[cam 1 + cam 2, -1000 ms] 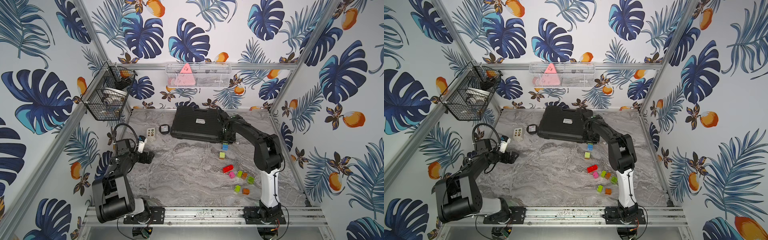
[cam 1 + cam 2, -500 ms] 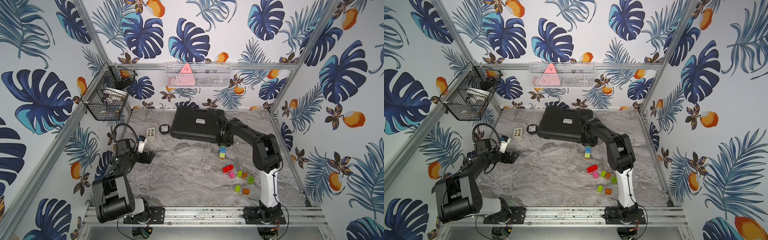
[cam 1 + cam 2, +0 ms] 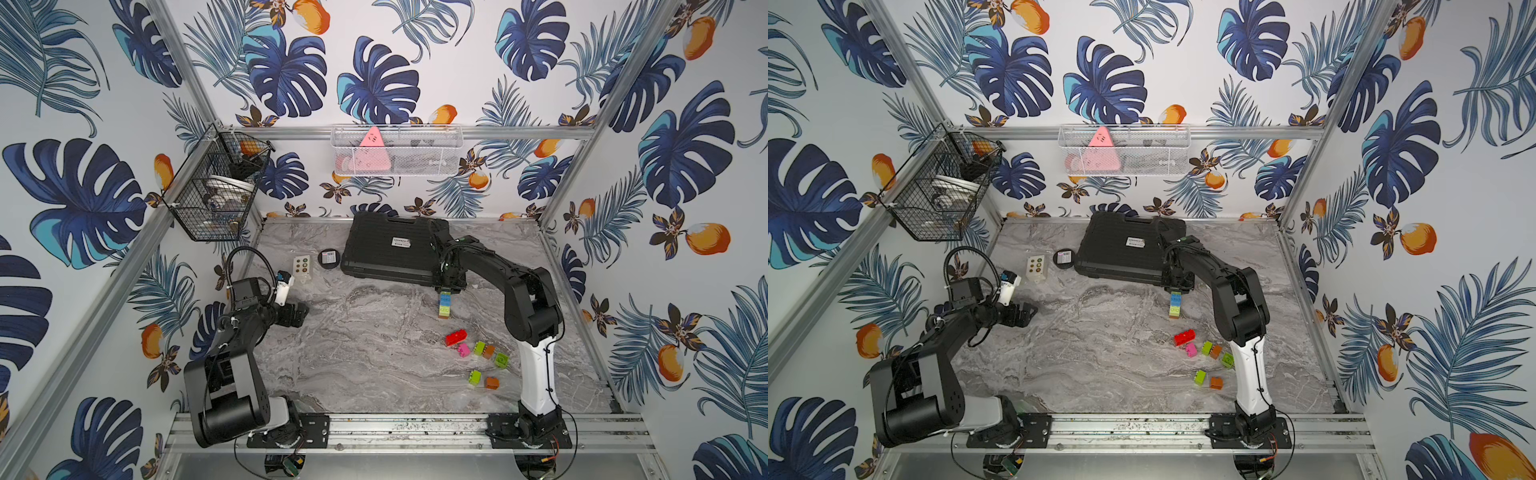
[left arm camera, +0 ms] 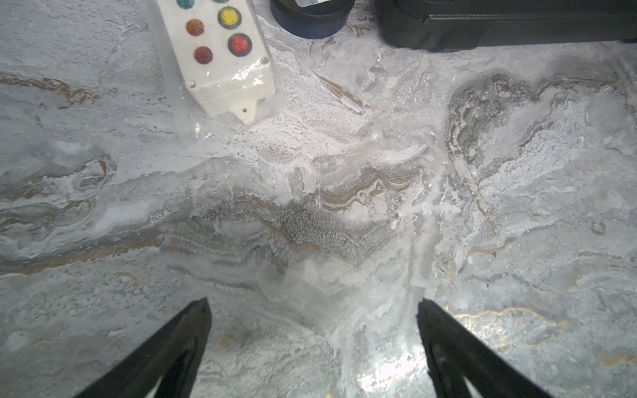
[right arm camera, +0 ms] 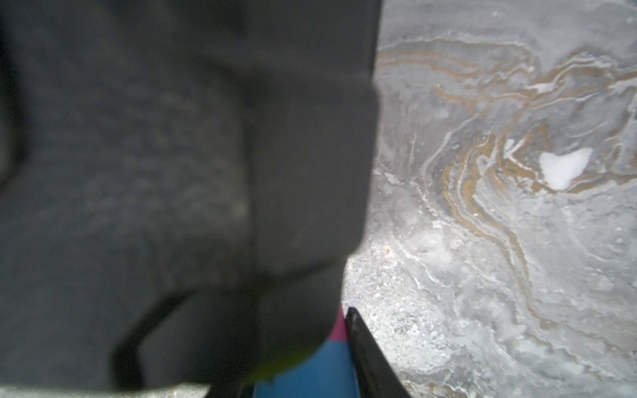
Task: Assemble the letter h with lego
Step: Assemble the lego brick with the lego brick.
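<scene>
Left end effector (image 4: 312, 305) agape, right arm (image 3: 498, 266) outstretched

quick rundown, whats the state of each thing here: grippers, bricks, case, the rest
left gripper, open, empty
right gripper, shut on the top of the brick stack
brick stack, upright, green on top, blue under it
loose bricks, lying scattered, apart from the stack
black case, closed, lying flat
button box, lying flat, nothing touching it
</scene>
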Robot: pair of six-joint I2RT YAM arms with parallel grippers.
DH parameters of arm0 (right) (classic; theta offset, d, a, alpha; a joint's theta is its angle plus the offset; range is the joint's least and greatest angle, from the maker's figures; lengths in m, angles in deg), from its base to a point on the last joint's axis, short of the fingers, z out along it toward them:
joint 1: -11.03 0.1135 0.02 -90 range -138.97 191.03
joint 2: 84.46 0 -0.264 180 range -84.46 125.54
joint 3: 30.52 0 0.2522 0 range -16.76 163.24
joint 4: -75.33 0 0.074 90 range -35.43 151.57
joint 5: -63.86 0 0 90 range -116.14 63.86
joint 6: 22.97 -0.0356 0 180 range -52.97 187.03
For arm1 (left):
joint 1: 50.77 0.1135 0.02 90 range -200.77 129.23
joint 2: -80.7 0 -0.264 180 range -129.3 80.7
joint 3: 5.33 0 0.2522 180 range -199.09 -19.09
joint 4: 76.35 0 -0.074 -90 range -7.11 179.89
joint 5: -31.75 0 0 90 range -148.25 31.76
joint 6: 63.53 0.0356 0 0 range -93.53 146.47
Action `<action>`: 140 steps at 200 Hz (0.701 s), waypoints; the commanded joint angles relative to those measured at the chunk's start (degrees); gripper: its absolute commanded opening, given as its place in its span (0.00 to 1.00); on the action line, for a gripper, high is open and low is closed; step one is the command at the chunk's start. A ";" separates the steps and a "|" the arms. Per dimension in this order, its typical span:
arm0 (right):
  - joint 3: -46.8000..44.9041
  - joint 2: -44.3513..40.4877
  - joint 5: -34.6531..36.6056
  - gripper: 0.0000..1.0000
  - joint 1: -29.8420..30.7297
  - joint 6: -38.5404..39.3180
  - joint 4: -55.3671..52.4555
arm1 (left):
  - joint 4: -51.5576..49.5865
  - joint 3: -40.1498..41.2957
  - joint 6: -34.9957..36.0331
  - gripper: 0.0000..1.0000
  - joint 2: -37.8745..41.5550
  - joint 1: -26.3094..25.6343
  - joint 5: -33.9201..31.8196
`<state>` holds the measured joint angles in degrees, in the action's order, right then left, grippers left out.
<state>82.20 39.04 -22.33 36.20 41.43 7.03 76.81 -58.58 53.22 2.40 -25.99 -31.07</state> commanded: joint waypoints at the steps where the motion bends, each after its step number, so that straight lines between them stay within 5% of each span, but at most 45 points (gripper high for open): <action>1: 0.37 0.44 -0.63 0.20 0.23 0.55 -1.40 | -0.19 -0.11 0.33 0.99 0.18 0.10 0.95; 140: -2.47 -1.38 -0.06 0.19 0.32 0.69 -0.52 | -0.35 0.20 0.44 0.99 0.61 0.45 1.29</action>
<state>80.30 37.93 -22.35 36.42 42.15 7.44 76.79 -58.42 53.22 2.81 -25.69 -31.02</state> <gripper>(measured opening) 0.357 0.986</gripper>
